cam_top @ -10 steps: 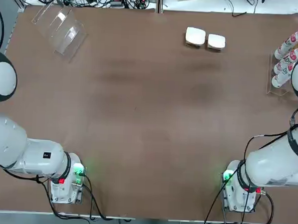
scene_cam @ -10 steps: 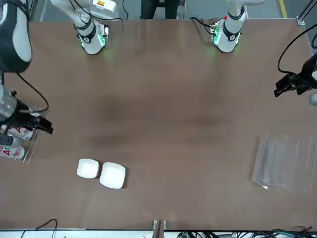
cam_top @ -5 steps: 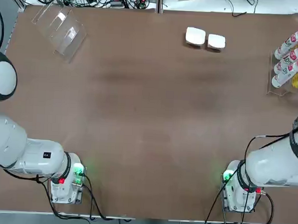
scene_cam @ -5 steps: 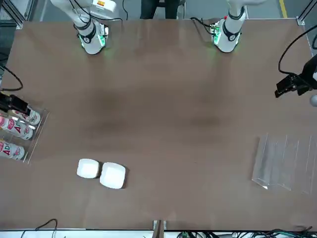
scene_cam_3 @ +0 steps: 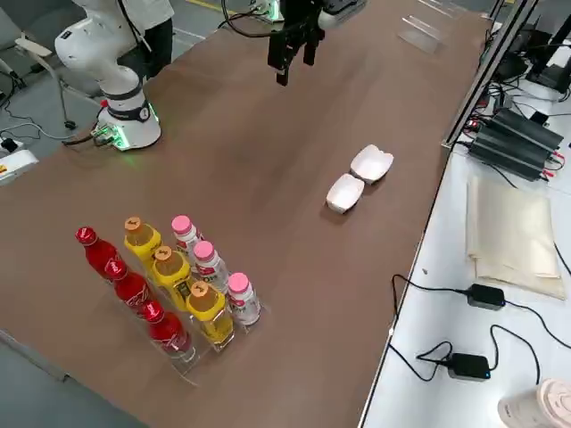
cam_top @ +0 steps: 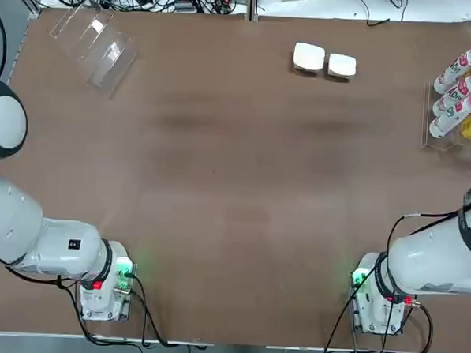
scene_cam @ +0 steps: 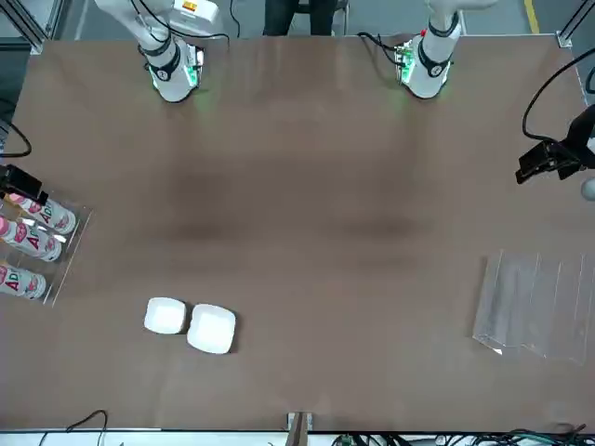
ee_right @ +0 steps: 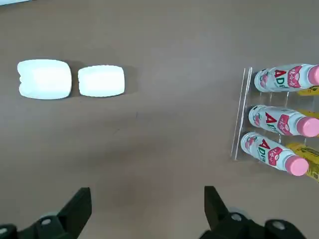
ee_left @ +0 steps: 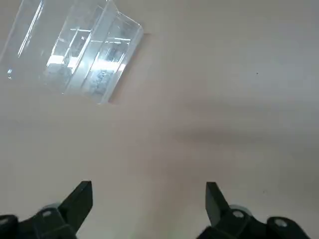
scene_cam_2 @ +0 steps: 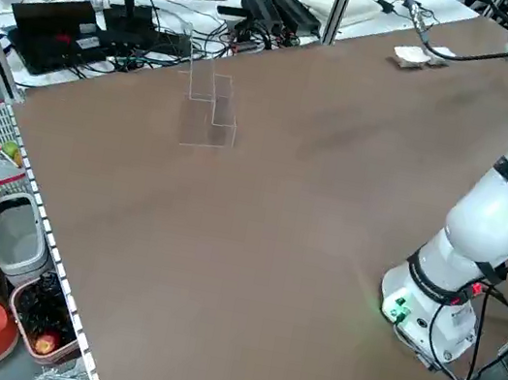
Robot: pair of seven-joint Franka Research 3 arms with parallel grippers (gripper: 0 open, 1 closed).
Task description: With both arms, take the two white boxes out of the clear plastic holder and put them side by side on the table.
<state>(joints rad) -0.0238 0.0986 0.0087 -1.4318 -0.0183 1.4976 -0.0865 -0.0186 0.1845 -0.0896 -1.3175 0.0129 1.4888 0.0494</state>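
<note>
While both end effectors (ee_left: 148,199) (ee_right: 147,201) gape empty, the white boxes (cam_top: 324,62) lie end-to-end, crosswise, outside the clear holder (cam_top: 94,39)

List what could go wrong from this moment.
1. The right gripper, open, hangs high, away from the clear rack of pink-capped bottles; a careless swing there might topple them.
2. The two small white rounded boxes lie side by side close to the brown table's far edge, so a nudge could push them off.
3. The empty clear plastic holder is hard to see; the open left gripper could clip it.
</note>
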